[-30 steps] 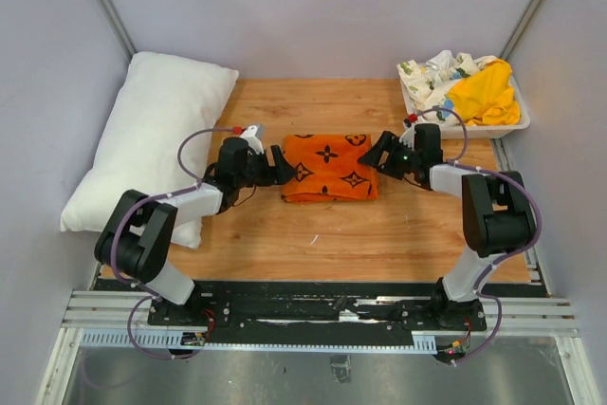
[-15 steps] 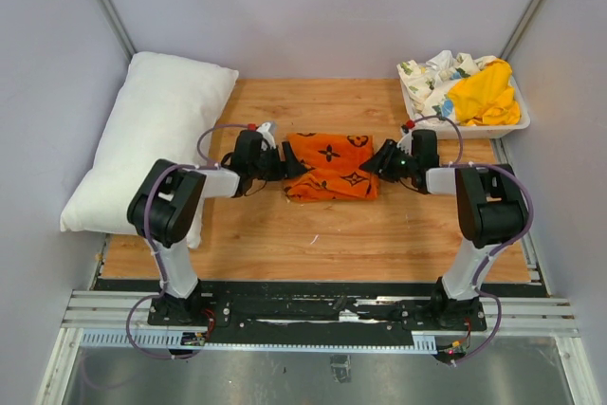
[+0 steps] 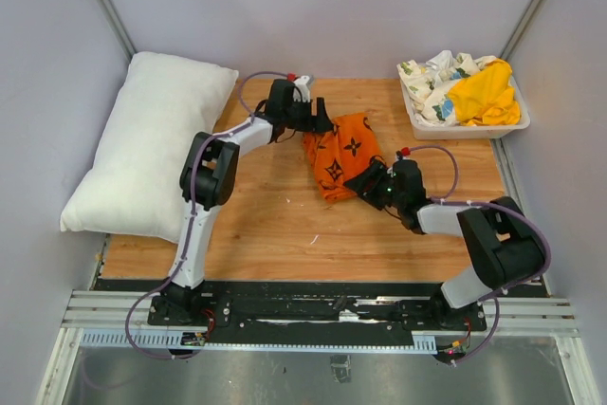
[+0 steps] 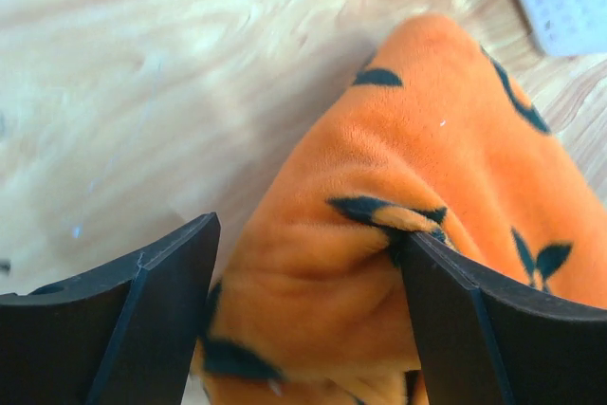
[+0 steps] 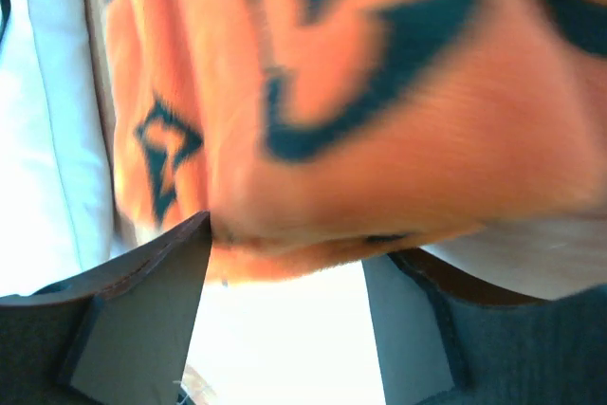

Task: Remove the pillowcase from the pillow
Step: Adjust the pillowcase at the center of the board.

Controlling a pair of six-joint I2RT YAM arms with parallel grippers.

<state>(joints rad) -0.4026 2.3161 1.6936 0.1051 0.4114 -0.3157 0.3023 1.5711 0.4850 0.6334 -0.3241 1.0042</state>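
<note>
So the pillowcase is already off the pillow. The pillow lies bare, well to the left of the pillowcase and not touching it. The pillowcase is bunched up and running diagonally between our two open claws, with the wooden table beneath; we can't tell if it's clear of the wood.

The left gripper is open around a fold at the pillowcase's far-left end, with fabric filling the gap between its fingers. The right gripper is open at the near-right end, though that wrist view is blurry.

We reckon what's left is arranging it on the table.

Right of the pillowcase and further back sits a white basket. It holds a yellow cloth and a white floral-print cloth, piled above its rim.
</note>
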